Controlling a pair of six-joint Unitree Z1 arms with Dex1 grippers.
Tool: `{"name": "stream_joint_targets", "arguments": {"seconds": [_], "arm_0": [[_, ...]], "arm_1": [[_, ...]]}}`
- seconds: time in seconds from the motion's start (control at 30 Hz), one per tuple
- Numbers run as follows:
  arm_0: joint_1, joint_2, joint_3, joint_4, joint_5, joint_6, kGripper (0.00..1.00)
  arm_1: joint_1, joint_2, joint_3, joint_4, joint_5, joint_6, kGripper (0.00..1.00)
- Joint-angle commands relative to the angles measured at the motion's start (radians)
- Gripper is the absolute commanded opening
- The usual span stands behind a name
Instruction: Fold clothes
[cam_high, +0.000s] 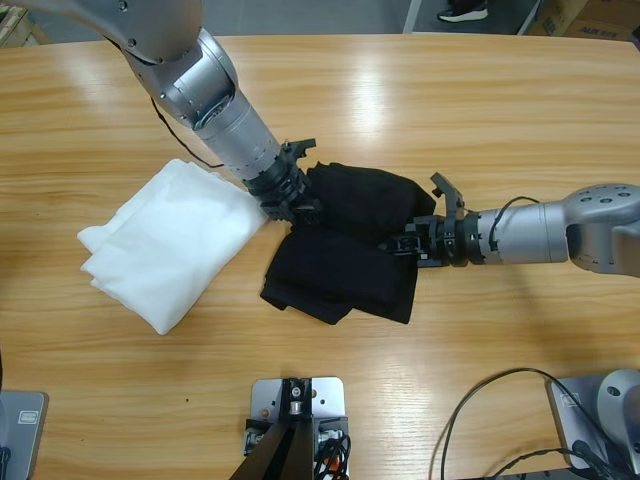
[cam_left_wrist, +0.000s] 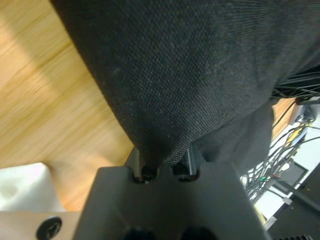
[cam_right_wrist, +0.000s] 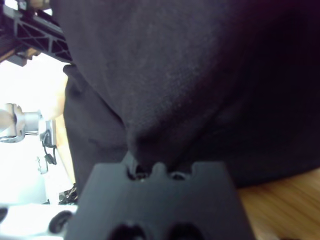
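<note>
The clothes, a black shirt, lie bunched and partly folded at the middle of the wooden table. My left gripper comes down from the upper left and is shut on the shirt's left edge. In the left wrist view black fabric is pinched at the jaws and hangs taut above them. My right gripper reaches in from the right and is shut on the shirt's right side. The right wrist view shows a fold of black cloth gathered into my right gripper. Collar and logo are hidden.
A white folded garment lies just left of the shirt, touching the left gripper's side; a corner of the white garment shows in the left wrist view. Cables trail at the table's front right. Bare wood stretches along the far side.
</note>
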Motion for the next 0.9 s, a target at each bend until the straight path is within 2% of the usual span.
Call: {"name": "stream_joint_targets", "arguments": {"seconds": [0.03,0.17,0.33,0.4,0.7,0.9], "arm_0": [[-0.051,-0.049,-0.013,-0.032,0.028,-0.071,0.0],[-0.071,-0.053,-0.017,-0.031,0.037,-0.085,0.0],[-0.073,-0.097,0.016,-0.027,0.061,-0.088,0.0],[-0.064,-0.121,0.037,-0.027,0.07,-0.091,0.0],[0.003,-0.248,0.189,-0.027,0.09,-0.081,0.0],[0.036,-0.341,0.227,-0.026,0.099,-0.089,0.0]], "arm_1": [[0.021,0.067,0.073,0.067,0.058,0.017,0.0],[0.044,-0.073,0.046,0.224,0.057,0.017,0.0],[0.05,-0.312,-0.197,0.675,0.033,-0.03,0.0],[0.061,-0.324,-0.287,0.775,0.029,-0.041,0.0],[0.173,-0.274,-0.337,0.784,-0.008,-0.018,0.0],[0.231,-0.292,-0.486,0.888,-0.025,0.003,0.0]]}}
